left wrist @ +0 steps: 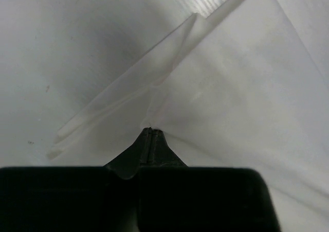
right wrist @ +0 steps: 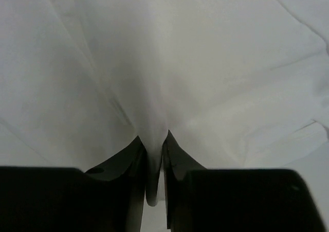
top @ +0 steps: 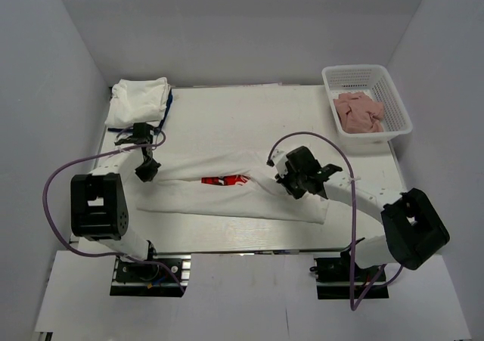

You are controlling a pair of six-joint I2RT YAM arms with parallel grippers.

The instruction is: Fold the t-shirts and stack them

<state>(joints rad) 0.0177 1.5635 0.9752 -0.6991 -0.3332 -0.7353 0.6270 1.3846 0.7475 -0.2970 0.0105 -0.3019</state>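
A large white cotton t-shirt with a red square chest print (top: 227,201) lies across the middle of the white counter (top: 249,122), folded lengthwise into a long band that runs from the left arm to the right arm. The red print (top: 224,180) peeks out through a gap in the middle of the band, roughly midway between the two arms.

The left gripper (left wrist: 149,134) sits at the t-shirt's left end with its fingers pressed together. A thin edge of the cloth is nipped at the very tips, and creases fan away from that point. The right gripper (right wrist: 154,144) is down on the t-shirt's right part. Its fingers stand a narrow slit apart with a raised ridge of white fabric pinched between them (the folds all radiate from that pinch).

A folded white bundle (top: 136,103) rests at the counter's far left corner, well apart from the spread t-shirt. At the far right corner stands a white plastic lattice basket (top: 355,69) holding crumpled pink cloths (top: 359,113). It too is well clear of the t-shirt and both grippers.
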